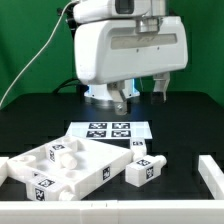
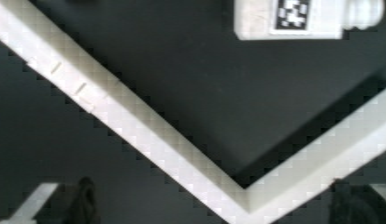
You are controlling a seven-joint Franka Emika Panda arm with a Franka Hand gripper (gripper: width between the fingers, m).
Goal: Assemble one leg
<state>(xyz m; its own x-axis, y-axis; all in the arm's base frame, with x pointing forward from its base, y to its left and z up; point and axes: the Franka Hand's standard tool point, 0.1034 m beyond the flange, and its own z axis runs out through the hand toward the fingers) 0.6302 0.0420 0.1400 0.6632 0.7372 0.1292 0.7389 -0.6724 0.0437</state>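
Observation:
The leg (image 1: 146,171), a small chunky white post with black-and-white tags, lies on the black table just to the exterior view's right of the large white slab (image 1: 60,168). In the wrist view a white tagged block (image 2: 293,18), apparently a leg, lies far ahead of the fingers. My gripper (image 1: 140,95) hangs high over the front of the table, in front of the marker board (image 1: 110,130). It is open and empty. In the wrist view its dark fingertips (image 2: 58,200) stand wide apart around nothing (image 2: 208,205).
A second small white tagged piece (image 1: 140,147) lies by the marker board's corner. A white rail runs along the table's front (image 1: 100,213) and the exterior view's right (image 1: 212,175). Its corner shows as a white V in the wrist view (image 2: 154,140).

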